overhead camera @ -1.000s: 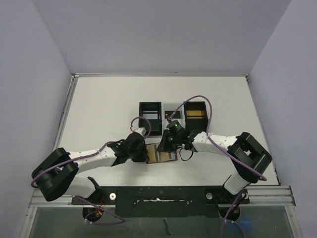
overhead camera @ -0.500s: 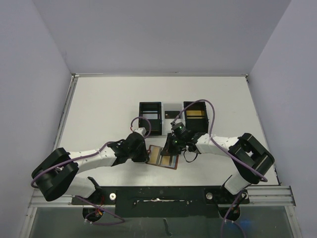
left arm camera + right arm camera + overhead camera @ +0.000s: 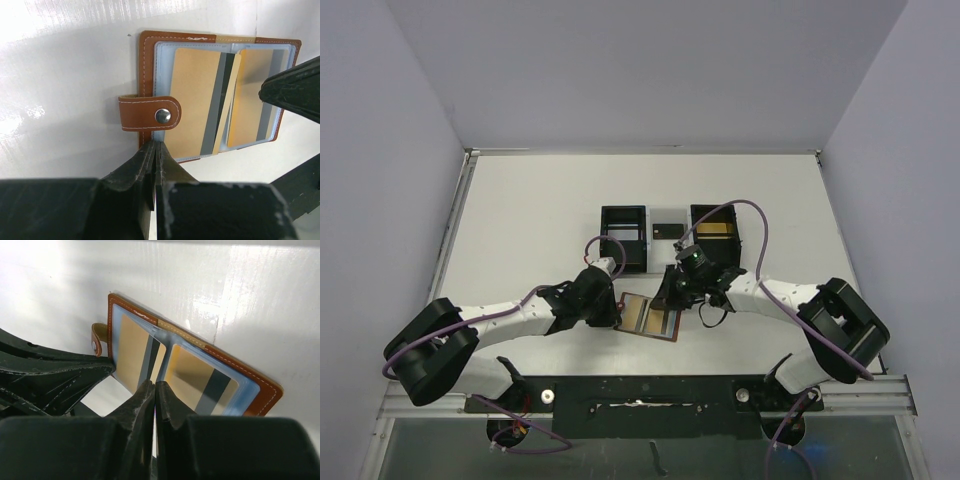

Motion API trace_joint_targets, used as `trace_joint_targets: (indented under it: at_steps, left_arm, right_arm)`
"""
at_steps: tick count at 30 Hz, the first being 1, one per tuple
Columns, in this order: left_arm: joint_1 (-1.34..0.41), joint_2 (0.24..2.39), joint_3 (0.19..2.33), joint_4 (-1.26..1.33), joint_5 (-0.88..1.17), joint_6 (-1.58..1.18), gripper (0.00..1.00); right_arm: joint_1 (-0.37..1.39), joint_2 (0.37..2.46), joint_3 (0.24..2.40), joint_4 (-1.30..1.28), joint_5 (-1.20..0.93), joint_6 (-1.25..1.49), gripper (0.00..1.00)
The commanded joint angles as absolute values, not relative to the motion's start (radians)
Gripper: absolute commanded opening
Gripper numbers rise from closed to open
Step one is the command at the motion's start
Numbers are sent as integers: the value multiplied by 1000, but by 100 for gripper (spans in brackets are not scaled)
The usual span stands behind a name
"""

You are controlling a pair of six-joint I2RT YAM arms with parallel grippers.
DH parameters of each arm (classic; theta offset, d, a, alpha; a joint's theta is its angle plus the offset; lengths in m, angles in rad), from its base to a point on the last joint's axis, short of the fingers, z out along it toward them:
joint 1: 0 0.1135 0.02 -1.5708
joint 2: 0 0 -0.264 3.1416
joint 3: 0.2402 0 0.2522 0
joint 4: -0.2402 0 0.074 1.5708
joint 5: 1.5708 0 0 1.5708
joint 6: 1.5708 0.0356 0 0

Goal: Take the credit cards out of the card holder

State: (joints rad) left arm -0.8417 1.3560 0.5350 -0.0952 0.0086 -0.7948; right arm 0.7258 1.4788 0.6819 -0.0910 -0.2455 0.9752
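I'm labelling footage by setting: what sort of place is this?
Probably a robotics lab test cell: a left robot arm and right robot arm mounted on a metal rail, a plain white table boxed in by blank pale-grey walls, and an open reddish-brown leather wallet as a prop.

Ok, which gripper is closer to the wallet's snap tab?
Left. The left gripper is at the wallet's edge just beside the snap tab; the right gripper is over the cards near the wallet's middle, farther off.
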Motion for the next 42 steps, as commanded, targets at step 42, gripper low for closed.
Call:
trace_joint_targets:
  at_steps: [42]
  left_arm:
    - [-845,1368,574,-170,2,-760,0]
  right_arm:
    - [818,1472,614,76,-86,1199,0]
